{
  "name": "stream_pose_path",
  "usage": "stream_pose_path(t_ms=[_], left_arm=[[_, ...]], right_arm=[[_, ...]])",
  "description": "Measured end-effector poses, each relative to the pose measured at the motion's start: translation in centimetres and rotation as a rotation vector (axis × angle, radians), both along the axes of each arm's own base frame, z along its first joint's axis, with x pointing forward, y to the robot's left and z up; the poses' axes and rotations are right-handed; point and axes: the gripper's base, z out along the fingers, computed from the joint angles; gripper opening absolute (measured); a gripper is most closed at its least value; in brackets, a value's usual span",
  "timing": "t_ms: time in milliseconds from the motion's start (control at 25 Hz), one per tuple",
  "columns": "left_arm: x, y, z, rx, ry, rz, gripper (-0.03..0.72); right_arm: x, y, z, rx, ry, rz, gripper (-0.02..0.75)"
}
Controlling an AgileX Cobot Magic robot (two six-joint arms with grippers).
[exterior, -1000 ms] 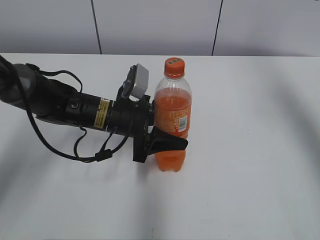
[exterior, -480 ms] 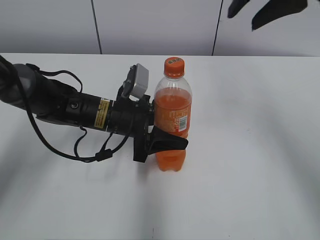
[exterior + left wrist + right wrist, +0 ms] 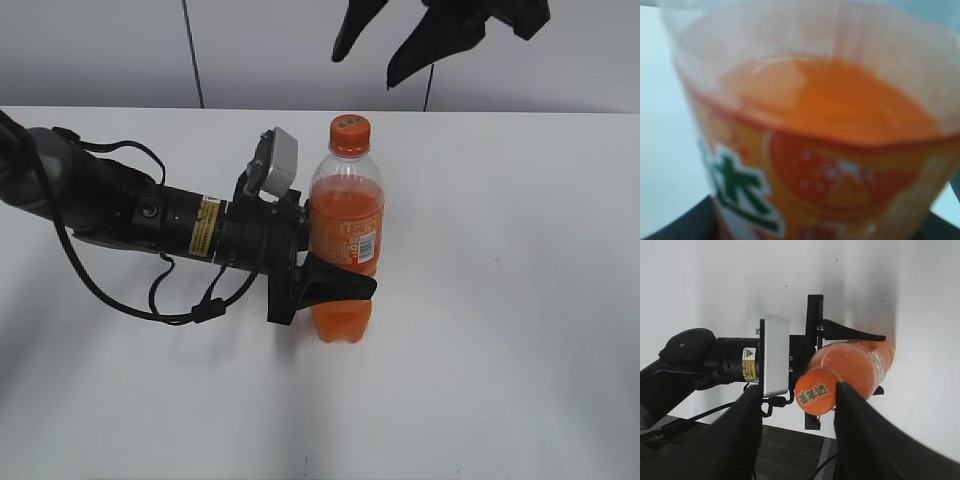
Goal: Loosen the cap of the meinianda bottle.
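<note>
The meinianda bottle (image 3: 346,235) stands upright on the white table (image 3: 500,300), with its orange cap (image 3: 349,134) on top. The left gripper (image 3: 325,265) comes in from the side and squeezes the bottle around its middle. The right gripper (image 3: 400,40) hangs high in the air above the cap. Its two fingers (image 3: 860,440) are spread apart and hold nothing.

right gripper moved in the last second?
Yes. The right gripper has come into view at top, moving left and down toward the cap of the unmoved bottle.
</note>
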Motion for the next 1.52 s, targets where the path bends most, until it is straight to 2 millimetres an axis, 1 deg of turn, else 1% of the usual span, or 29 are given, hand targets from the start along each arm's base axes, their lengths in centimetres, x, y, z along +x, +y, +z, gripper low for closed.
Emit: stream_pose_path(t_ms=[240,320,600,1040,1280,1520], left_arm=[[0.0,0.0,0.0,-0.001,0.0,0.001,0.415],[0.0,0.0,0.0,0.0,0.0,0.001,0.415],[0.0,0.0,0.0,0.0,0.0,0.001,0.415],[0.1,0.0,0.0,-0.001,0.001,0.006,0.415],[0.1,0.0,0.0,0.0,0.0,0.007,0.415],[0.1,0.0,0.0,-0.001,0.001,0.008,0.415]], right_arm=[[-0.8,1.9,-0.9,-0.044,0.01,0.016,0.356],[-0.8,2.2,-1.3,-0.056,0.016,0.019,0.356],[-0.2,2.1,-2.0,-0.107,0.0,0.008,0.356],[-0.2,2.1,-2.1,-0.109,0.0,0.006,0.356],[-0.4,2.0,-3.3,-0.13,0.038,0.009,0.356],[-0.4,2.1,-3.4,-0.131,0.043,0.009,0.356]])
